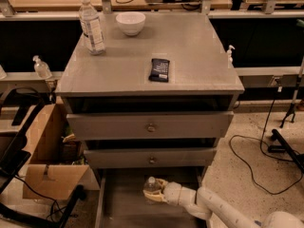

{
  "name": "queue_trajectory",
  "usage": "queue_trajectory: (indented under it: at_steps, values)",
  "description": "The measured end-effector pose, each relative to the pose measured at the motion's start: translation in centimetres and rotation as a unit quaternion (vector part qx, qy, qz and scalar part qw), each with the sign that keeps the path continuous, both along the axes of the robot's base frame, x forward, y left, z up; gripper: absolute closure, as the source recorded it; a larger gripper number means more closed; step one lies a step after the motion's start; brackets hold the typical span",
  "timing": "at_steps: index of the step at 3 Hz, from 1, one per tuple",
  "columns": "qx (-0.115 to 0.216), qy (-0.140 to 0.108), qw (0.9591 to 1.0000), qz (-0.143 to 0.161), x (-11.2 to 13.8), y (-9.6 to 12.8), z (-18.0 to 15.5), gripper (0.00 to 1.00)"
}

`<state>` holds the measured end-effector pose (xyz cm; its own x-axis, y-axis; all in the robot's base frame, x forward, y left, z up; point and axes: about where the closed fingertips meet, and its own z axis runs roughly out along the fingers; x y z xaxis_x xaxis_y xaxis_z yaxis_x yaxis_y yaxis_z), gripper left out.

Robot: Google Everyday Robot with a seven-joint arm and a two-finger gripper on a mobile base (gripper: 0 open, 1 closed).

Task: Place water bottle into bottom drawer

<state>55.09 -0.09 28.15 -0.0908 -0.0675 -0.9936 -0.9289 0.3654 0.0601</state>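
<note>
The water bottle (152, 188), clear with a white cap, stands upright in the open bottom drawer (124, 207), near its back and just under the middle drawer front. My gripper (153, 193) reaches in from the lower right on a white arm. Its pale fingers (160, 184) are closed around the bottle's body. The bottle's lower part is hidden behind the fingers, so I cannot tell whether it touches the drawer floor.
On the cabinet top (190, 56) stand a stouter bottle with a large white label (91, 25), a white bowl (130, 23) and a dark packet (160, 70). The two upper drawers (151, 126) stick out slightly. A cardboard box (45, 160) sits at the left, and cables (256, 160) lie at the right.
</note>
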Motion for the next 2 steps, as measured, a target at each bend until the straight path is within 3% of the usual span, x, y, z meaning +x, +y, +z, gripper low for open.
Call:
queue_trajectory:
  at_steps: [2]
  values:
    - [-0.012, -0.001, 0.9996, 0.024, 1.3, -0.9, -4.6, 1.0]
